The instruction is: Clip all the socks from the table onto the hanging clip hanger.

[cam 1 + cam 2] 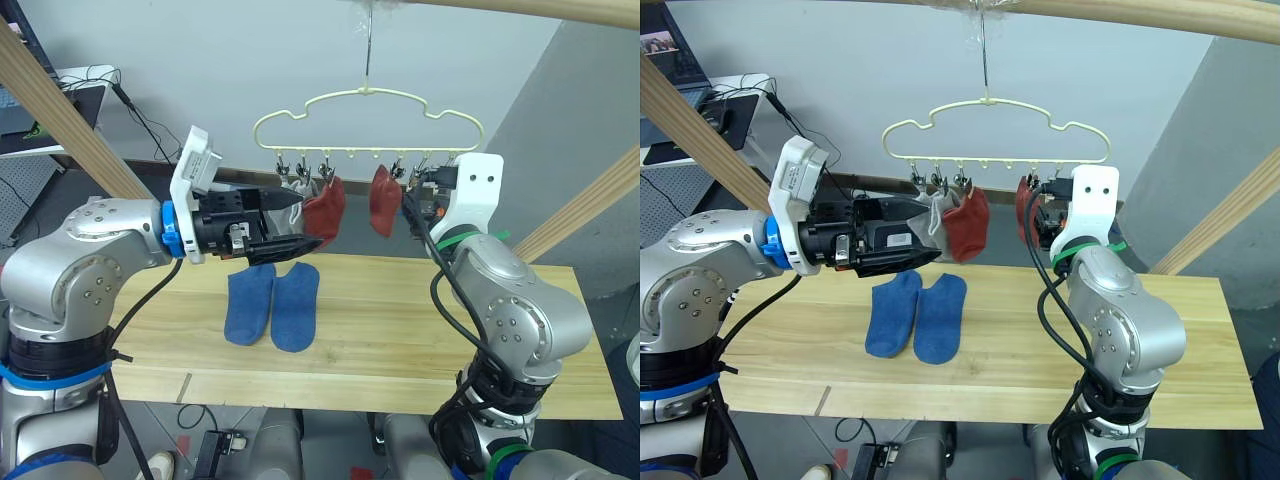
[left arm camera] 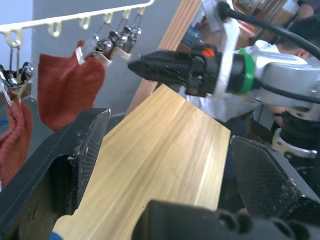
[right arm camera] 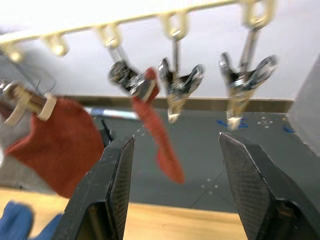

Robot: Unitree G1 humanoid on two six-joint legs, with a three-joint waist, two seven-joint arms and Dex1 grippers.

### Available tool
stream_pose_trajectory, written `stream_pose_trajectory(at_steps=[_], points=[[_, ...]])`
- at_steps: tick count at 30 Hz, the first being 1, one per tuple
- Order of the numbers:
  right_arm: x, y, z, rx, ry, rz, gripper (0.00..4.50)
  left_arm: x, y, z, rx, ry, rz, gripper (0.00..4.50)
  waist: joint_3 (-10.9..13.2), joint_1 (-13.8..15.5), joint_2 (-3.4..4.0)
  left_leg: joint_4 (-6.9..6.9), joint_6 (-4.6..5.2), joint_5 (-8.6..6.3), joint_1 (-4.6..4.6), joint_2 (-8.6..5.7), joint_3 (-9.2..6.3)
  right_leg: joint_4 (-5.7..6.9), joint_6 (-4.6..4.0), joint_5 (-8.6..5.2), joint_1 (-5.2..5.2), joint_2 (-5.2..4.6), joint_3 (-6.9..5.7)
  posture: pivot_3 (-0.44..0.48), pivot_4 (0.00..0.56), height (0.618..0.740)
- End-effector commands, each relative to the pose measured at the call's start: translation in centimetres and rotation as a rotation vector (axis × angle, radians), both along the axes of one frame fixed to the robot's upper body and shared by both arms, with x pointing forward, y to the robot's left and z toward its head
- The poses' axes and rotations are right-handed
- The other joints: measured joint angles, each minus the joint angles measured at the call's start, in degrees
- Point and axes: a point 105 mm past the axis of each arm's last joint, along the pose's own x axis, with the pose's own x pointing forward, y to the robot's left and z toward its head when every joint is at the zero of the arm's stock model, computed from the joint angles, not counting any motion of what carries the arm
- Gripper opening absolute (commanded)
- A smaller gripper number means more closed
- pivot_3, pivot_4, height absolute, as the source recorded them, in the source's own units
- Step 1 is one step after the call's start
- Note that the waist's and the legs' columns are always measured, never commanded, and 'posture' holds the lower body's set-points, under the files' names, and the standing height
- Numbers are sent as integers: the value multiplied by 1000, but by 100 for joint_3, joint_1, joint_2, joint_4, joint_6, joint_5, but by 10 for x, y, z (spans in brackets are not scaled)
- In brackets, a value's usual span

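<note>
The pale yellow-green clip hanger [image 1: 366, 108] hangs by its hook from a wooden pole. Two rust red socks [image 1: 326, 211] [image 1: 383, 200] and two light grey socks [image 1: 930, 212] hang from its clips. Two blue socks [image 1: 272, 304] lie side by side on the table [image 1: 420, 325]. My left gripper [image 1: 303, 222] is open and empty, its tips just left of the nearer red sock. My right gripper [image 3: 176, 139] is open right below the clips, and the narrow red sock [image 3: 159, 131] hangs in front of it, apart from both fingers.
Two metal clips [image 3: 181, 81] [image 3: 246, 74] hang bare beside the clipped red sock. Slanted wooden frame poles [image 1: 62, 118] [image 1: 590, 200] flank the table. A desk with equipment and cables [image 1: 70, 95] stands at the back left.
</note>
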Motion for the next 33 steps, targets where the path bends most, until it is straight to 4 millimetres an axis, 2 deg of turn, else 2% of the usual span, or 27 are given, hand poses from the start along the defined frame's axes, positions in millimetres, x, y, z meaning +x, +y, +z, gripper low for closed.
stream_pose_trajectory(at_steps=[1, 15, 18, 33], points=[[-1, 0, 13, 22, -60, -17, 2766, -8, 2, 10, -1, -48, -18, 4457, 0, 7, 0, 0, 0, 0, 0, 0, 0, 0, 0, 0, 0, 0, 0, 16, 272, 740], [1, 5, 16, 32, -63, -3, 2766, -6, 1, 7, -4, -58, -2, 4457, 0, 29, 1, 0, 0, 2, 0, 0, 0, 2, -3, 2, 0, 0, -1, 23, 268, 740], [2, 5, 15, 29, -59, -1, 1872, -5, 1, 7, -9, -60, 4, 4493, 0, 31, 1, 0, 0, 2, 0, 0, 0, 2, -3, 2, 0, 0, -1, 23, 267, 740], [13, 4, 20, 19, -68, 4, 1872, -4, 0, 6, -15, -62, 25, 4493, -1, 39, 0, 1, 0, 6, 1, 0, -1, 9, -5, 3, 0, 0, -1, 44, 265, 740]])
